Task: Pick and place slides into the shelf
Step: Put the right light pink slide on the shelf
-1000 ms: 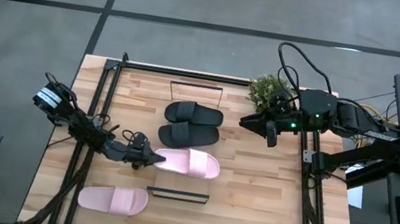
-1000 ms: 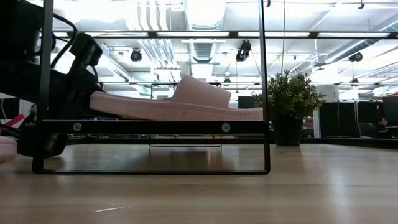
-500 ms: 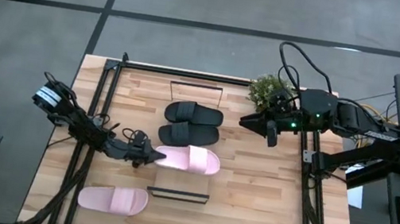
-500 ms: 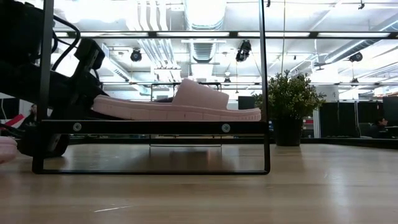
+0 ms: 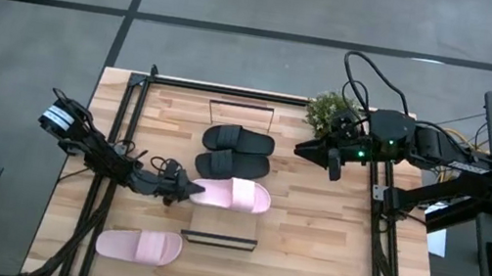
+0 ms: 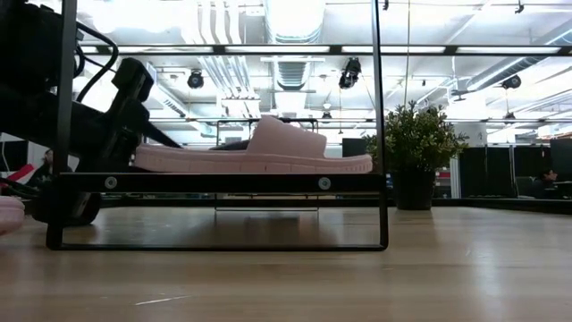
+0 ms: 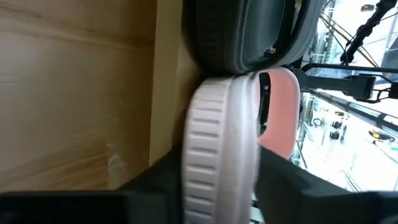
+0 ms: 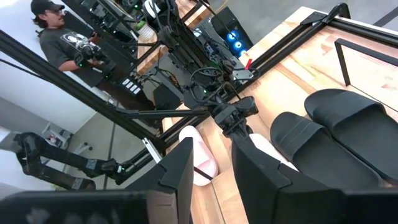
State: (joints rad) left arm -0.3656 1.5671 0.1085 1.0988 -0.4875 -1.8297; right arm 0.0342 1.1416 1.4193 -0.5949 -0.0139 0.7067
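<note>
A pale pink slide (image 5: 235,196) lies across the shelf (image 5: 218,240), level on its board (image 6: 214,182) in the low view. My left gripper (image 5: 181,188) is opening around that slide's heel end, coming from the table's left. Two black slides (image 5: 238,141) (image 5: 232,166) lie side by side on the shelf, just beyond it. The second pink slide (image 5: 138,245) rests sole down on the tabletop near the left front. My right gripper (image 5: 333,162) hangs open in the air on the far right, touching nothing. My left gripper no longer pinches the pink slide's heel end (image 7: 211,143) between its two opening fingers (image 7: 155,180), one on each face of the sole, with the ribbed edge toward the wrist camera. The fingers come in about level from the table's left, along the slide. The slide lies flat on the shelf board.
A small potted plant (image 5: 329,112) stands at the far right of the table, close to my right gripper. Black frame rails (image 5: 114,157) run along both table sides. A person (image 8: 59,43) stands in the room beyond. Bare tabletop lies right of the shelf (image 5: 319,239).
My left gripper has moved down a little and lowered the pink slide's heel end. The slide was tilted with its heel raised and now lies level on the shelf board. It has also shifted slightly toward the table's left.
</note>
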